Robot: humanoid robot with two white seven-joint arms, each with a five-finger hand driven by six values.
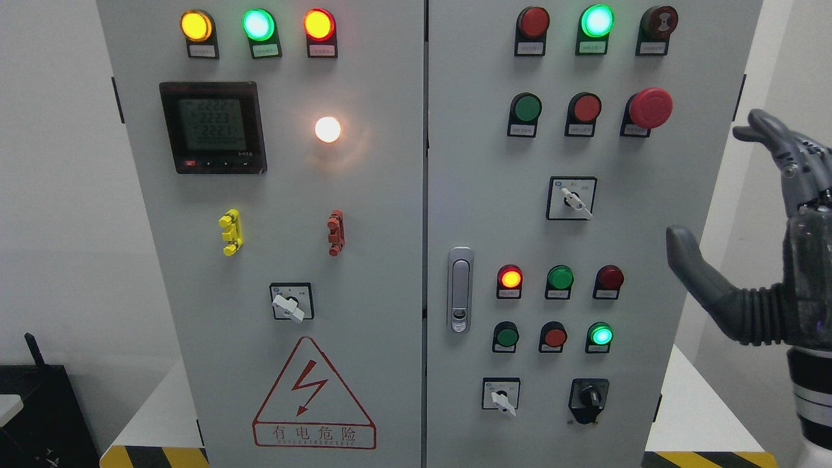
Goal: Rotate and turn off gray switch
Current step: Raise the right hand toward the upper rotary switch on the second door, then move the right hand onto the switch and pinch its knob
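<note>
A grey electrical cabinet (pixel 390 227) fills the head view. It carries three rotary switches with pale grey-white handles: one on the left door (pixel 288 303), one at the upper right door (pixel 575 200) and one at the lower right door (pixel 502 398). All three handles point down-right. Beside the lowest one sits a black rotary switch (pixel 588 396). My right hand (pixel 728 195) hangs open at the right edge, fingers (pixel 783 146) up and thumb (pixel 692 266) spread, off the cabinet's right side and touching nothing. The nearest grey switch is the upper right one, well left of the hand.
Lit and unlit indicator lamps and push buttons cover both doors, with a red mushroom stop button (pixel 650 107), a digital meter (pixel 212 127) and a door latch (pixel 459 289). A black box (pixel 39 416) stands at the lower left.
</note>
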